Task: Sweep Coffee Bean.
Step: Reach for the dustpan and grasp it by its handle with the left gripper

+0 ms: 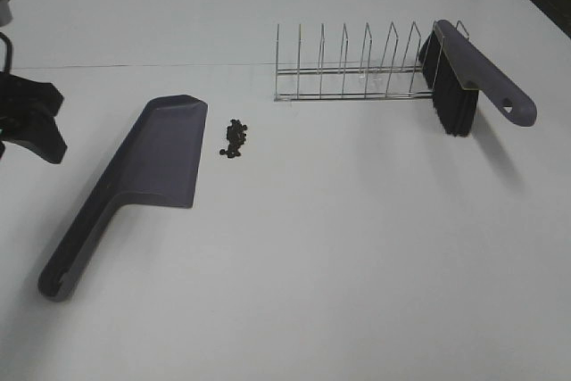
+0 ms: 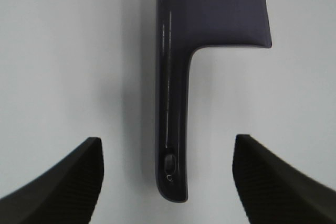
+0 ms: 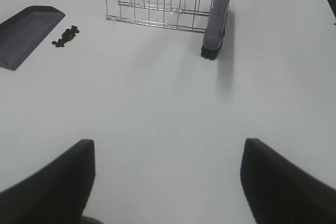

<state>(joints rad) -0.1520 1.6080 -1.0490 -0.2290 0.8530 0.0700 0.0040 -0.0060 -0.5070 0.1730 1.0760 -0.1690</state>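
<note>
Nothing is grasped yet: left gripper (image 2: 168, 137) and right gripper (image 3: 169, 140) are spread wide, empty; the grey plastic dustpan (image 2: 173, 103) should be clasped next by its handle.

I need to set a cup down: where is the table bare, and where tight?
Bare: the stretch of white table right of the grey plastic dustpan and in front of the silver wire rack; also the strip behind it. Crowded: dark coffee beans lie off the dustpan's lip; the grey black-bristled brush sits at the rack's right end.
</note>
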